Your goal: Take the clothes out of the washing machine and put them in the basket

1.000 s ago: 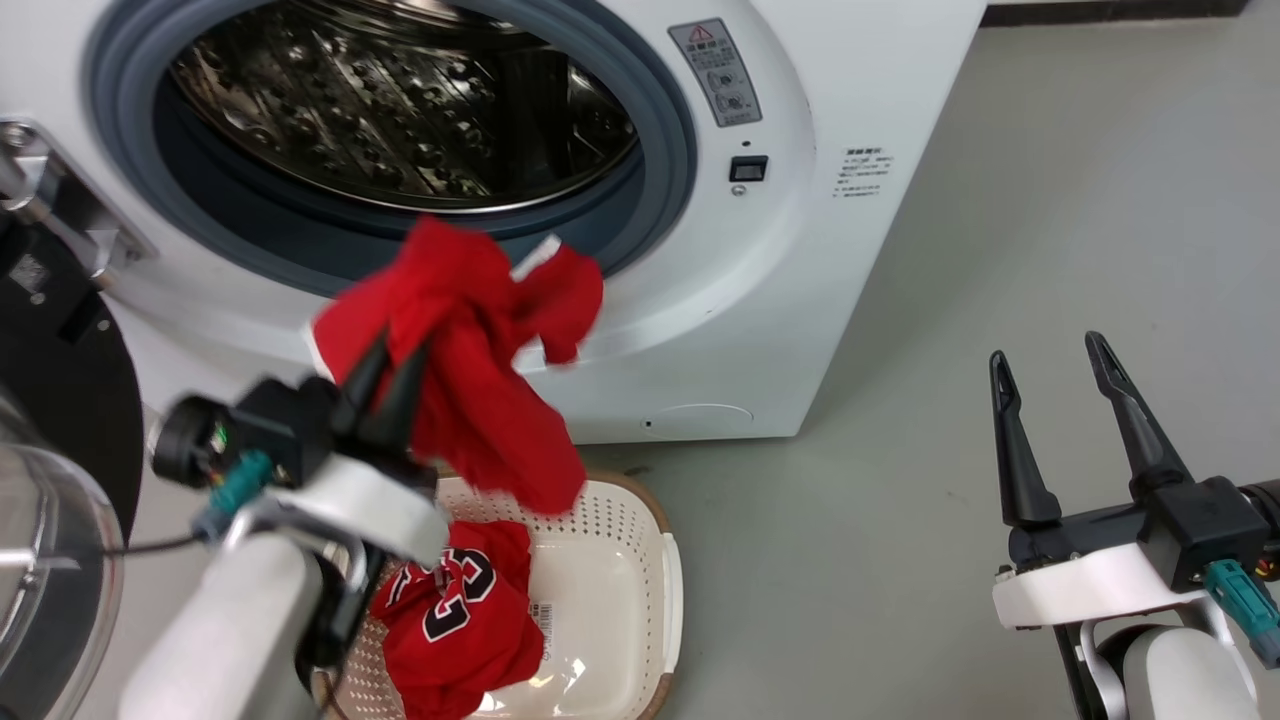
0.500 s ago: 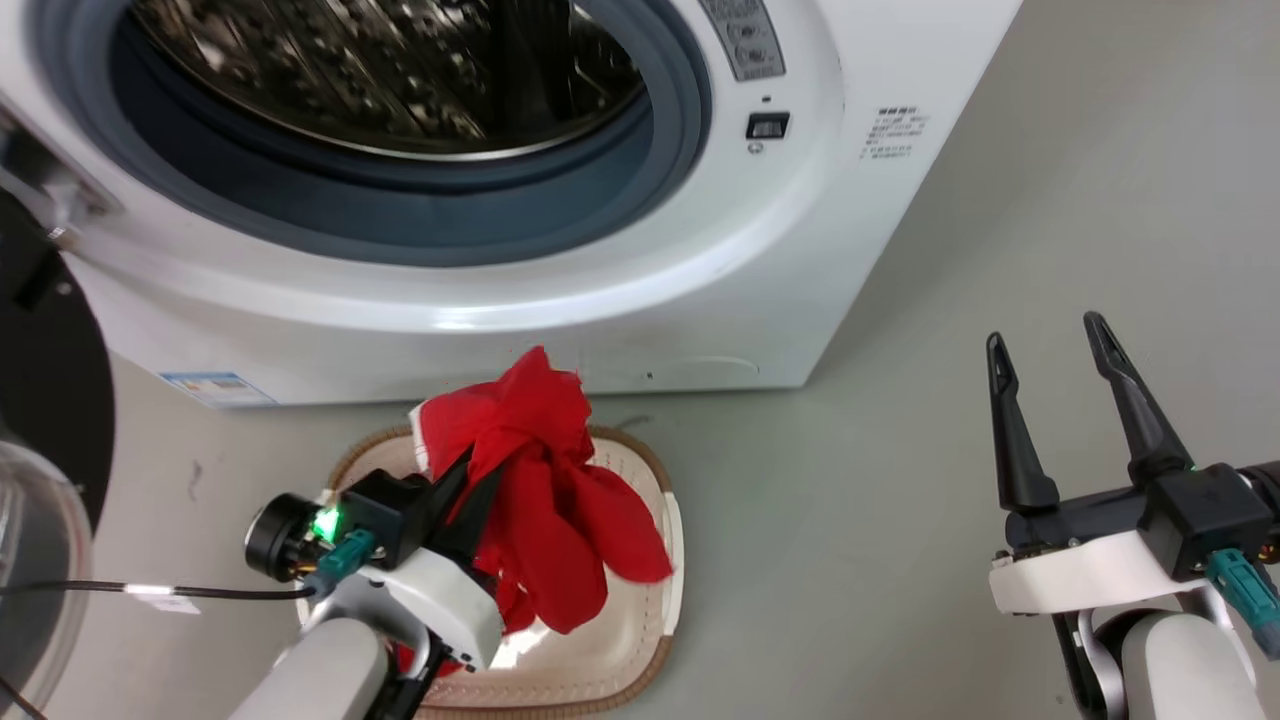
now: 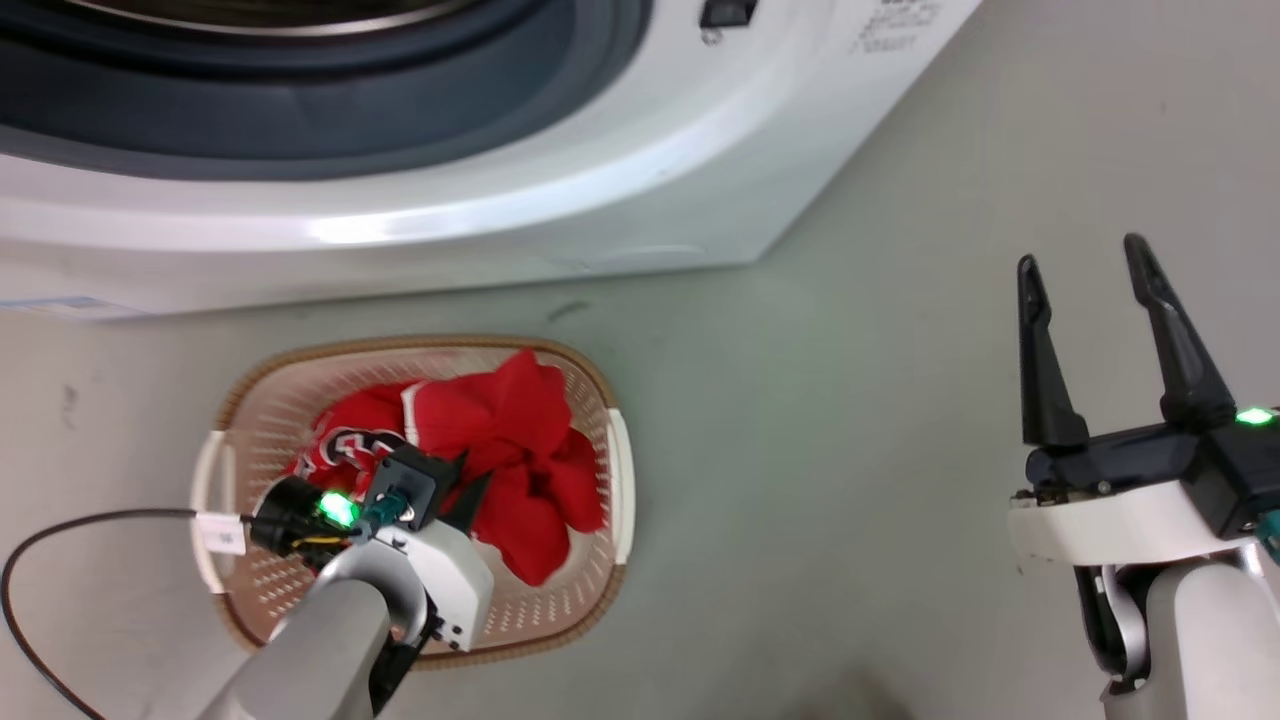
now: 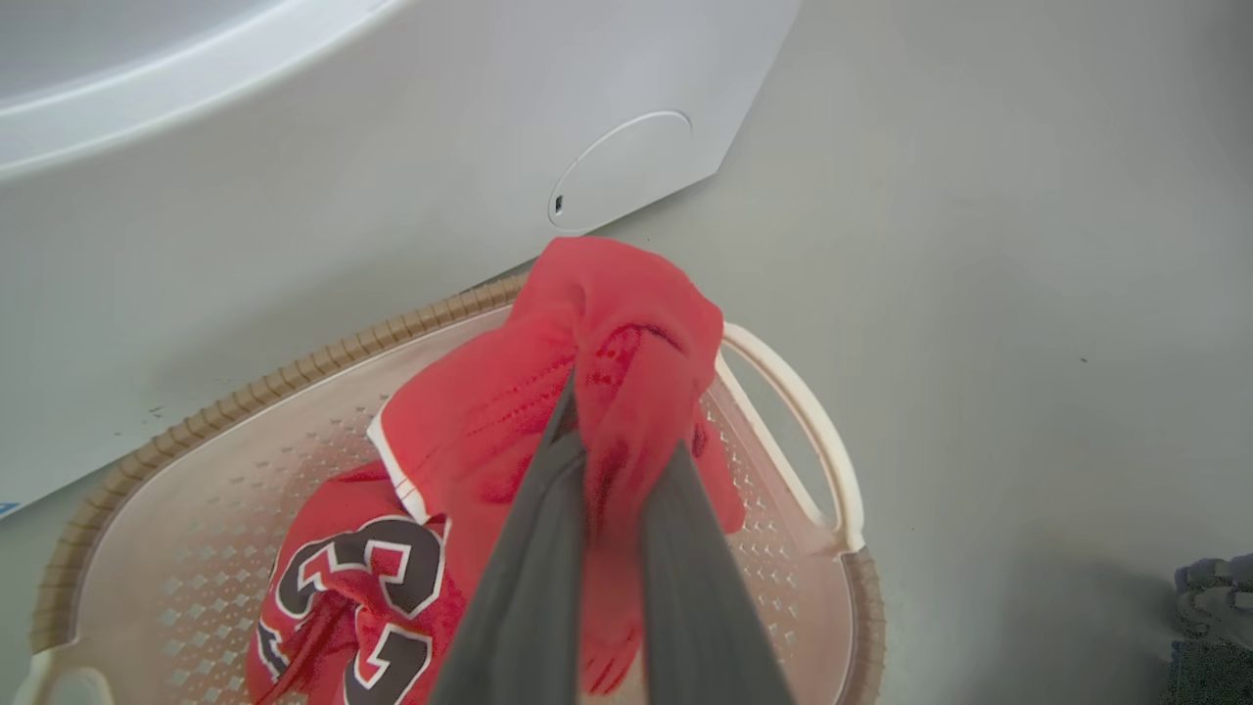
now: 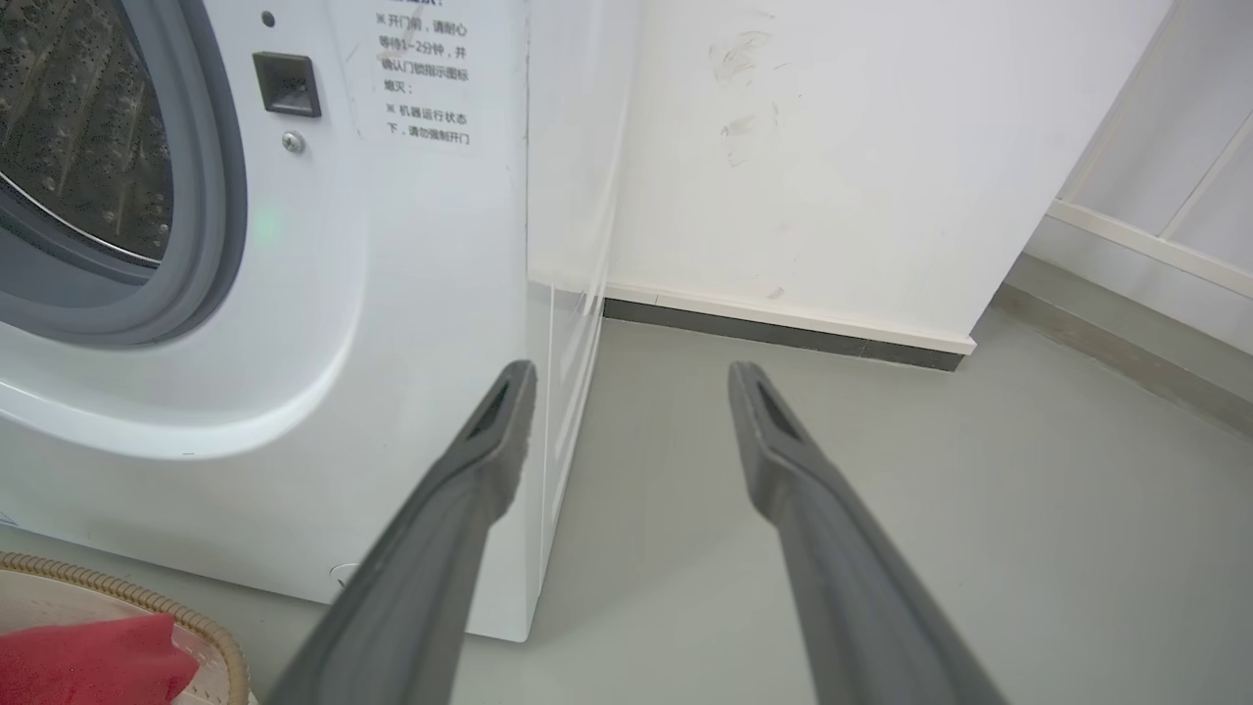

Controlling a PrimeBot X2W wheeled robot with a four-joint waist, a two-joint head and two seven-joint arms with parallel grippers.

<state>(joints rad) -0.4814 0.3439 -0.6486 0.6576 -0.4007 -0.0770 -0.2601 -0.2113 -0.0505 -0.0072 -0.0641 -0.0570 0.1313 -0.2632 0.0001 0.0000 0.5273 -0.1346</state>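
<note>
The left gripper [image 4: 619,421] is down over the basket [image 3: 400,342], its two fingers pinched on a fold of the red garment [image 4: 509,401], which bunches up between and over the tips. The rest of that garment lies slumped inside the basket, spread toward the side nearest the washer [image 3: 500,210] and against the right-hand handle. Beside and partly under it lies the jersey [image 4: 362,578], crumpled on the basket's bottom with its black, white-edged numerals facing up. The basket sits on the grey floor [image 3: 800,450] just in front of the washer's base, close to it but not touching. A green light glows on the left wrist, and a black cable [image 3: 60,530] loops away from it across the floor. Off to the right, well apart from the basket, the right gripper [image 3: 1080,252] hangs over bare floor with its fingers spread wide and nothing between them. From its wrist I can see the shiny drum [image 5: 88,117] through the porthole and the white wall [image 5: 832,147] behind.
</note>
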